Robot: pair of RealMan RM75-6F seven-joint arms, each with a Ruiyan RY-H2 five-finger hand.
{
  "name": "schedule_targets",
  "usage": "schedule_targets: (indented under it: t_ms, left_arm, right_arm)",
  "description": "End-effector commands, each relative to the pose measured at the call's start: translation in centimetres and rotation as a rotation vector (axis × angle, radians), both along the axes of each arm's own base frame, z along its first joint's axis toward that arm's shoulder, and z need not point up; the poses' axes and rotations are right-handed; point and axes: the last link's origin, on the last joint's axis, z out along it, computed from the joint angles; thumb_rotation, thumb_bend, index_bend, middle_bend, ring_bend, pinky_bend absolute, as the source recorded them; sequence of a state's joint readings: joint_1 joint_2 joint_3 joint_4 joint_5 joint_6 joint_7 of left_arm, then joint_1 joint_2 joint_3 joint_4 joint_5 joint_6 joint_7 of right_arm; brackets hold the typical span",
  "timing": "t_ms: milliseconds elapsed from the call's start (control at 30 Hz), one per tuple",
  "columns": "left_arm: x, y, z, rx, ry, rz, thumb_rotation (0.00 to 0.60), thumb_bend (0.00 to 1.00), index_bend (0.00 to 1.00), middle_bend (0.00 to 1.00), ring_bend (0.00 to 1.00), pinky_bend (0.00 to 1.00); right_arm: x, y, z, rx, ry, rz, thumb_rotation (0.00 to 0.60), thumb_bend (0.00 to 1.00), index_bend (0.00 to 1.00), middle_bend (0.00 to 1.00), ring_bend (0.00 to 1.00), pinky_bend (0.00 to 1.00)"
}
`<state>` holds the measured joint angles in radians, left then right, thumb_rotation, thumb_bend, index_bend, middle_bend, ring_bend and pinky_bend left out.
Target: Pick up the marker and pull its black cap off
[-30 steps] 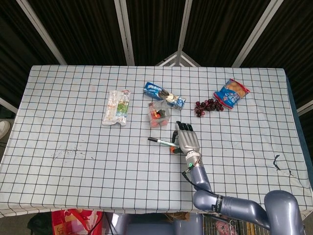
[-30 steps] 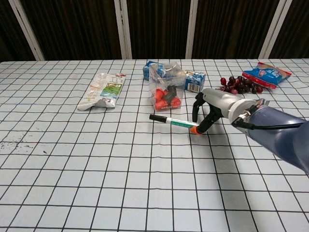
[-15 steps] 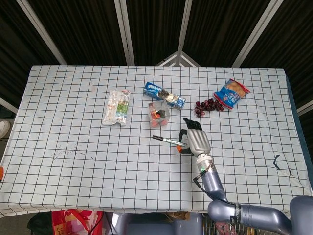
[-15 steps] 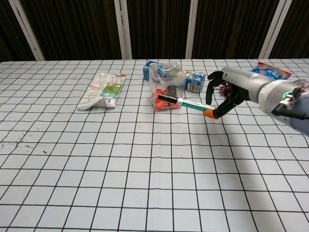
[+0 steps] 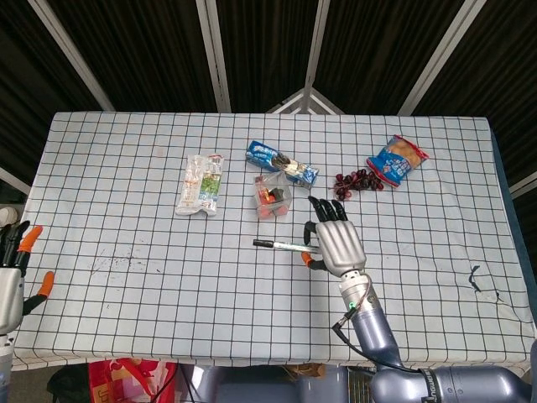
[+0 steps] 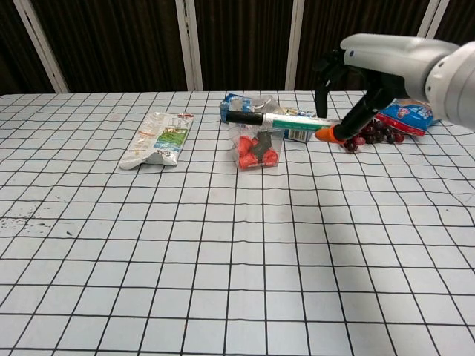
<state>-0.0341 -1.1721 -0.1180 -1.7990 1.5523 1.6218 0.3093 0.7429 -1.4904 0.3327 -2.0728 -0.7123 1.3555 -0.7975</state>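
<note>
A checked-cloth table (image 5: pixel 126 210) is seen from above. At frame centre, the marker (image 5: pixel 284 246) is gripped aloft by the right hand (image 5: pixel 329 242), its long axis horizontal and its black cap (image 6: pixel 243 117) pointing toward frame left. At the lower left edge, the left hand (image 5: pixel 10 277) is seen open-fingered, well apart from that cap.

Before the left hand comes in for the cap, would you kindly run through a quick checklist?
1. Marker held by right hand: ok.
2. Marker lifted off the table: ok.
3. Black cap still on, pointing toward the robot's left: ok.
4. Cap end free of the fingers: ok.
5. Left hand open: ok.
6. Left hand near the cap: not ok, it is at the table's far left edge.
</note>
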Motion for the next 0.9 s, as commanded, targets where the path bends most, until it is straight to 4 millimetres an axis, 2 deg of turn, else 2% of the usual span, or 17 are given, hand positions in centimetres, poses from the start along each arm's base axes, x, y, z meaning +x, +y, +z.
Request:
schedule_targets:
  t_ms: [33,200,400,900]
  left_arm:
    - [2.8,0.3,0.0,-0.019,0.003,-0.067,0.600,0.50,0.17,0.09,0.00,0.01]
    - [5.4,0.9,-1.0,-0.060,-0.045,-0.124,0.600,0.50,0.22,0.12,0.00,0.01]
    - [7.5,1.7,-2.6,-0.100,-0.049,-0.171,0.600,0.50,0.27,0.15,0.00,0.01]
    - [10.3,3.9,-5.9,-0.103,-0.084,-0.226,0.600,0.49,0.31,0.18,0.00,0.01]
  right_arm:
    - [2.4,-0.1,0.2,0.003,-0.011,0.022,0.600,0.36,0.75,0.07,0.06,0.00]
    - [5.2,-0.2,-0.1,0.017,-0.028,0.041,0.600,0.36,0.75,0.07,0.06,0.00]
    - [7.5,-0.5,-0.4,0.032,-0.044,0.049,0.600,0.36,0.75,0.07,0.06,0.00]
    - [10.7,0.4,-1.7,0.065,-0.038,0.096,0.600,0.36,0.75,0.07,0.06,0.00]
